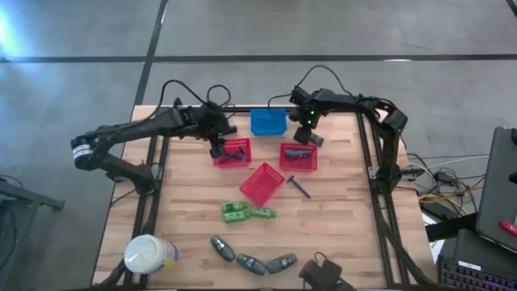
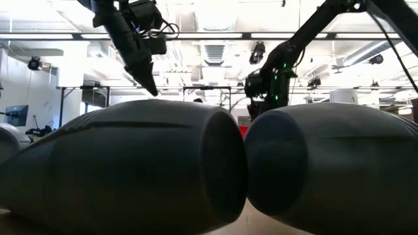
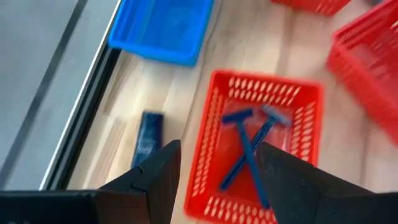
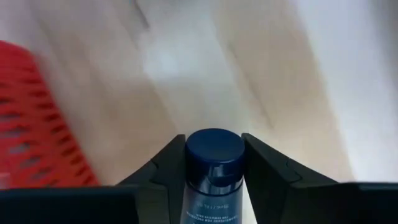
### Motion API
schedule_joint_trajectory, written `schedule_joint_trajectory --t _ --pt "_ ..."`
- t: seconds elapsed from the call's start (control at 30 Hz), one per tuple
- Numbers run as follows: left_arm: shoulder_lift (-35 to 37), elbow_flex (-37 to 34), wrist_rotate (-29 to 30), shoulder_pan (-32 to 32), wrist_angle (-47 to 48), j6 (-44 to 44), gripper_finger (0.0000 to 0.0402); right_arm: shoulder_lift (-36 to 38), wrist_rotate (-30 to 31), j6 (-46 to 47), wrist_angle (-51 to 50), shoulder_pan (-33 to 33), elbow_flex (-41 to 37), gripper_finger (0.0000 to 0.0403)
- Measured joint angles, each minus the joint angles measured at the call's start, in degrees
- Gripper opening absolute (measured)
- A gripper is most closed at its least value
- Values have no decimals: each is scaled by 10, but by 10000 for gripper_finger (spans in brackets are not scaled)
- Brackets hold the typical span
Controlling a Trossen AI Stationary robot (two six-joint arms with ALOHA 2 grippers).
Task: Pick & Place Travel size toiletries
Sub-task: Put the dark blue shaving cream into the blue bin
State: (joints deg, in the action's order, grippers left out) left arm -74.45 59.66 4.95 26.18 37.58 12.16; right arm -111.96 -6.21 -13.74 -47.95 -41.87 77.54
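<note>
Right hand (image 4: 211,163): clenched on small pale tube with dark blue round cap (image 4: 214,155), above wooden worktop (image 1: 339,234) at 1 o'clock. Left hand (image 3: 217,171): released, over red mesh basket (image 3: 214,124) at 11 o'clock holding two blue razors (image 3: 249,146); dark flat packet (image 3: 148,134) at its 12 o'clock.

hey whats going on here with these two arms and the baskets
A two-armed robot is sorting travel toiletries into mesh baskets. The right hand is shut on a small dark-capped bottle, beside a red basket. The left hand hangs open above another red basket holding two blue razors. Grey bottles and green pieces still lie on the table.
</note>
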Motion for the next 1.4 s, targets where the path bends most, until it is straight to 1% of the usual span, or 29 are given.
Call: schedule_joint_trajectory --t 0.1,0.23,0.33,0.43,0.53,0.67,0.87,0.97,1.03,1.13,1.3,1.4 --pt "9 0 26 5 26 -1 213 35 -1 16 0 -1 17 120" --pt "23 0 28 23 39 -12 213 66 -11 38 -8 -1 70 120" --pt "32 0 26 46 45 -16 213 66 -49 54 -9 6 125 120" --pt "39 -4 26 71 47 -16 213 48 -59 44 -4 25 183 120" --pt "48 -15 16 93 50 -17 213 18 -65 12 12 47 236 122" --pt "55 -30 2 109 38 -16 213 -44 -69 -17 9 64 301 127" --pt "55 -47 1 110 14 -11 213 -156 -41 -68 -2 64 392 129" --pt "55 -52 2 110 19 -12 213 -190 -36 -73 -3 59 424 134" --pt "55 -57 2 110 20 -13 213 -202 -34 -74 -8 58 440 144" --pt "55 -58 -6 110 20 -8 213 -204 -32 -76 -14 57 443 169" --pt "55 -58 -16 113 7 14 213 -197 -30 -75 -18 60 434 225" --pt "53 -58 -43 121 -7 34 213 -187 -26 -71 -29 60 434 259"
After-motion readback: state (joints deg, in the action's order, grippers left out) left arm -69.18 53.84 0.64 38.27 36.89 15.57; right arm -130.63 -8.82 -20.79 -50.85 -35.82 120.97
